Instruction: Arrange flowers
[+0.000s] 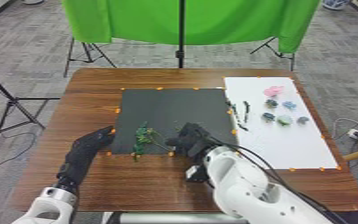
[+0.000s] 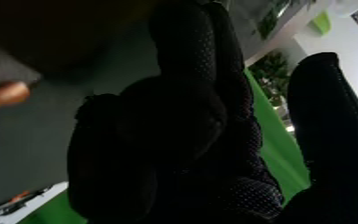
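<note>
Black right hand [image 1: 190, 139] | near green sprig [image 1: 143, 139] | (left hand [image 1: 88, 143] outstretched)

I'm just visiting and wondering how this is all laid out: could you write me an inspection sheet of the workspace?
Surface: brown wooden table bearing a dark grey rectangular mat and white rectangular sheet.
Job's things: green leafy sprig on the mat; pink flower and small blue and green blooms on the sheet.
Clutter: small orange pieces along the mat's and sheet's edges.
Hands: black-gloved left hand left of the sprig, right hand right of it.
Cables: black cable along the right arm.
Surroundings: green cloth, black stands, grey carpet.
</note>
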Controlling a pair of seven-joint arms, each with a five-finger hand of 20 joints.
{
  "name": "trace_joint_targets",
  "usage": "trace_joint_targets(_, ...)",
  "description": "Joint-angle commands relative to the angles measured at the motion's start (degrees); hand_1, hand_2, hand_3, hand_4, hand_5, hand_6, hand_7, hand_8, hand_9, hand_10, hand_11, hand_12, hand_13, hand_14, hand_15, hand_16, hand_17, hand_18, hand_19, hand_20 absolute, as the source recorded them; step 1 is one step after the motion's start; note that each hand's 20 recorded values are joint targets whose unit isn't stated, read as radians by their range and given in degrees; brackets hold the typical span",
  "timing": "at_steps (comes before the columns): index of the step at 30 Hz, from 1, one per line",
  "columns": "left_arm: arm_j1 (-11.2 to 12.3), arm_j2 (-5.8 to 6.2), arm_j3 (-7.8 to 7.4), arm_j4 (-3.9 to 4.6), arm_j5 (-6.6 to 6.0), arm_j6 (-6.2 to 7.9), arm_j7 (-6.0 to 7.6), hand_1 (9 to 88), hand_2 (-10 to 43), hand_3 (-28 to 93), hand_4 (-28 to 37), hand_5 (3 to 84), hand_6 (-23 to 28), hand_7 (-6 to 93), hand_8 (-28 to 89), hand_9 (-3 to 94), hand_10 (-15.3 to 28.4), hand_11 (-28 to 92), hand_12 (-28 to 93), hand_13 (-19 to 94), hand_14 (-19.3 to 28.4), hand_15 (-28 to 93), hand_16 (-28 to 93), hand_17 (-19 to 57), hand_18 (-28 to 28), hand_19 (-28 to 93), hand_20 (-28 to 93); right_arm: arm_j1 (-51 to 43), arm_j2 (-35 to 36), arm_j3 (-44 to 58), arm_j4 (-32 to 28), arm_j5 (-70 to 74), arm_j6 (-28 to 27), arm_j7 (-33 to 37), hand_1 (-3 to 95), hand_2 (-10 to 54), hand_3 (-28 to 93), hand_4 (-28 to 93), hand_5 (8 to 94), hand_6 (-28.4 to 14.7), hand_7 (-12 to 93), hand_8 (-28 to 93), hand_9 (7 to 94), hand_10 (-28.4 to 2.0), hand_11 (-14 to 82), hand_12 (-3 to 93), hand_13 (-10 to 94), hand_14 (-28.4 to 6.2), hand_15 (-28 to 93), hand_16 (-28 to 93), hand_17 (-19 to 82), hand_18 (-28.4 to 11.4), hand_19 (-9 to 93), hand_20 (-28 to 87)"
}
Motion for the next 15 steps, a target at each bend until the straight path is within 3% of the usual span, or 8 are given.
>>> trace_joint_targets(1,1.0,-0.59,0.79,0.84,0.27,-1.25,-1.19,28.9,-1.6,59,-17.1,44.7,5.8,5.0,-3,41.0,14.2,13,14,27,16.8,15,1,1.3,10.3,3,16,-0.3,-0.5,-1.8,-0.9,0.9,-0.6,-0.6,29.5,4.8,57,-11,81.4,-3.7,19,-6,89.5,-13.8,36.8,25.9,94,-4.7,56,30,67,-13.1,93,56)
trace_joint_targets(7,0.9,-0.68,0.89,0.85,0.37,-1.42,-1.25,29.1,-1.6,58,-17.2,44.7,5.7,5.1,-4,41.0,14.2,13,14,27,16.8,15,1,1.3,10.3,3,16,-1.1,-0.5,-0.4,-1.5,0.2,-0.6,-0.5,29.4,4.8,58,-11,81.5,-3.7,19,-6,89.6,-14.0,36.7,26.0,94,-4.6,56,30,67,-13.1,93,56)
trace_joint_targets(15,1.1,-0.68,0.68,0.78,0.19,-1.03,-1.26,28.9,-1.9,59,-17.6,44.4,5.0,5.6,-4,41.2,13.1,13,13,28,16.1,15,1,1.4,10.2,3,16,-1.7,4.5,10.5,-5.4,-2.5,2.5,0.1,29.1,2.2,59,-11,80.9,-3.5,19,-6,89.2,-13.8,36.6,25.9,94,-4.7,56,31,67,-13.2,93,56)
